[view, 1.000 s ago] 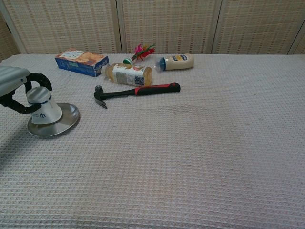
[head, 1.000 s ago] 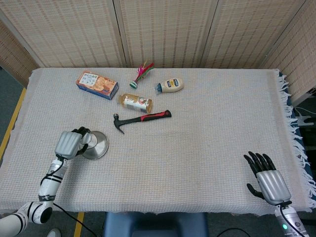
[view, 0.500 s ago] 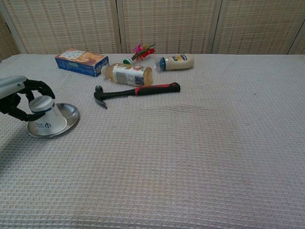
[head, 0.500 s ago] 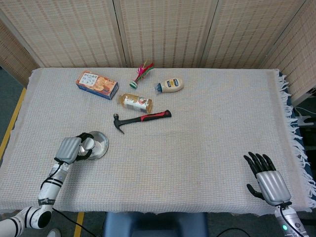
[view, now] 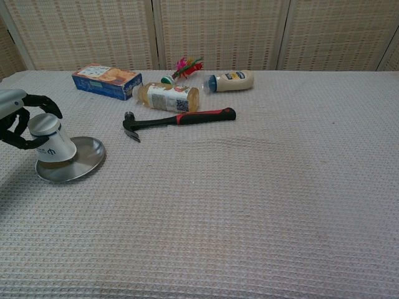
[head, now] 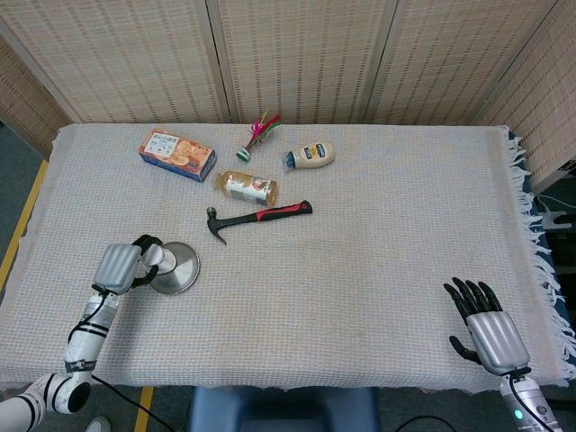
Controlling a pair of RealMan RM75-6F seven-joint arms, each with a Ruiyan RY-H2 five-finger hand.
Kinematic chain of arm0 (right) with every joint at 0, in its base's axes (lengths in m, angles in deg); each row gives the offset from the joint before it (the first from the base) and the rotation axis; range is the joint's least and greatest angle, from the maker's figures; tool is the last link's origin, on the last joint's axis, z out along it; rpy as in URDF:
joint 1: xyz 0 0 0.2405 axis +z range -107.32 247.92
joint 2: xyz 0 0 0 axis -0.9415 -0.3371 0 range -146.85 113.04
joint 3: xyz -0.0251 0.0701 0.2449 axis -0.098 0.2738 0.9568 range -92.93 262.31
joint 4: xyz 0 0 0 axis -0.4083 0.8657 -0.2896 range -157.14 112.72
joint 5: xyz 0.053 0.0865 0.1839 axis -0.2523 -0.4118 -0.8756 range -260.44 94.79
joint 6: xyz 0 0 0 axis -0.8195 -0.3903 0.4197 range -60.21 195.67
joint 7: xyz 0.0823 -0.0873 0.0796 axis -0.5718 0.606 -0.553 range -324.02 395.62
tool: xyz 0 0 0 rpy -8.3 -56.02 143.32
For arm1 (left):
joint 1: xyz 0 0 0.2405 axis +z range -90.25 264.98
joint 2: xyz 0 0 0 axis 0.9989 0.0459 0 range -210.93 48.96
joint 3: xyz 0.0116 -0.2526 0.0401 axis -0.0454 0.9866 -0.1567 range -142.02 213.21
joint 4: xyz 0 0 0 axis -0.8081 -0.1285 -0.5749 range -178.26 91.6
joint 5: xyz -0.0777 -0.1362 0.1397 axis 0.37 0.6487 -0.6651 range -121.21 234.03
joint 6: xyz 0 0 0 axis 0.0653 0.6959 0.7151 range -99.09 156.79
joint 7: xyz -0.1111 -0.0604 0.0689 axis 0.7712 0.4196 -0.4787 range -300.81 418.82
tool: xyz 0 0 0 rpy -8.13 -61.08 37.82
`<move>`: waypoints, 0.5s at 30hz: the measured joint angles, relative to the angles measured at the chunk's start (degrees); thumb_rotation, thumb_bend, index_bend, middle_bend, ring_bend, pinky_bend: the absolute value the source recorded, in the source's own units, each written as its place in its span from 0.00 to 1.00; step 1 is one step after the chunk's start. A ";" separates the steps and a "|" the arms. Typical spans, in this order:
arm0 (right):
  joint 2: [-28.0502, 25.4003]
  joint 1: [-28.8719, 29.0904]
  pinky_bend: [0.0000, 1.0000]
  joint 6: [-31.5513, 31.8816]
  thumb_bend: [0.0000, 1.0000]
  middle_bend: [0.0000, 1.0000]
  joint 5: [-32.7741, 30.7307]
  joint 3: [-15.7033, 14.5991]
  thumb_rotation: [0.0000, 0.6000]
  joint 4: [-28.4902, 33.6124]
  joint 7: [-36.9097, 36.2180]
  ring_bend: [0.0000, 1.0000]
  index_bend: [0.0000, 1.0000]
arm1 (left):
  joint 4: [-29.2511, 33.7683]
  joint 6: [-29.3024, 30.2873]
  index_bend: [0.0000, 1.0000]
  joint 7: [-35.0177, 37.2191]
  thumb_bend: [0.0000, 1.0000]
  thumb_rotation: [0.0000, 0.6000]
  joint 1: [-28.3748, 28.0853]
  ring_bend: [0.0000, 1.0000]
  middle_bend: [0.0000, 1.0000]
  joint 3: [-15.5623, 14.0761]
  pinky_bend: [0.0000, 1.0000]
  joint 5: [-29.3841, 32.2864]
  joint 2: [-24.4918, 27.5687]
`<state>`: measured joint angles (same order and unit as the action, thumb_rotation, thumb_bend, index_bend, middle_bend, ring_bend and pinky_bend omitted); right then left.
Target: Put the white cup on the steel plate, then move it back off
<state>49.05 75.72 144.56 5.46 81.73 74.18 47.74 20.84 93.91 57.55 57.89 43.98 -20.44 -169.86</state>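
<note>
The white cup [view: 51, 139] is upside down and tilted, over the left part of the steel plate [view: 80, 163]; whether its rim touches the plate I cannot tell. My left hand [view: 17, 118] grips the cup near its upturned base. In the head view the cup shows between the left hand's fingers, over the left part of the plate [head: 178, 267]. My right hand [head: 486, 327] rests with its fingers spread at the table's front right corner, holding nothing.
A hammer [head: 258, 217] lies right of and behind the plate. Further back are a lying bottle [head: 246, 187], a snack box [head: 177, 154], a mayonnaise bottle [head: 310, 156] and a feathered toy [head: 259, 133]. The cloth's fringed edge [head: 537, 243] runs along the right.
My left hand has raised the cup and shifted it leftward over the plate; half a second ago it was lower and leaning. The right hand has not moved.
</note>
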 measured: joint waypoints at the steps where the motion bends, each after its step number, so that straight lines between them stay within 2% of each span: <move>1: -0.01 0.01 0.00 -0.04 0.21 0.00 -0.02 -0.01 1.00 0.01 0.00 0.00 0.00 | -1.41 0.60 0.68 -0.89 0.63 1.00 -0.02 0.68 0.83 0.04 0.84 -0.10 -0.72; 4: -0.06 0.04 0.00 -0.20 0.21 0.00 -0.12 -0.05 1.00 0.07 0.00 0.00 0.00 | -4.84 2.71 0.68 -3.70 0.62 1.00 -0.07 0.68 0.83 0.14 0.83 -0.59 -2.79; 7: -0.11 0.00 0.00 0.01 0.21 0.00 -0.06 -0.01 1.00 0.14 0.01 0.00 0.00 | -4.73 3.22 0.68 -3.79 0.63 1.00 -0.01 0.68 0.83 0.04 0.83 -0.87 -3.12; 10: -0.16 -0.04 0.00 0.25 0.21 0.00 0.05 0.05 1.00 0.08 -0.05 0.00 0.00 | -2.07 1.80 0.68 -2.04 0.63 1.00 0.03 0.68 0.83 -0.20 0.83 -0.72 -1.96; 15: -0.08 -0.15 0.00 0.50 0.21 0.00 0.36 -0.04 1.00 -0.15 -0.14 0.00 0.00 | 4.83 -4.32 0.68 3.02 0.63 1.00 -0.23 0.68 0.84 -0.59 0.83 0.74 2.04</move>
<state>48.97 75.57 145.06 5.83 81.69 74.03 47.60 25.67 89.59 60.58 57.65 43.39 -19.70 -167.82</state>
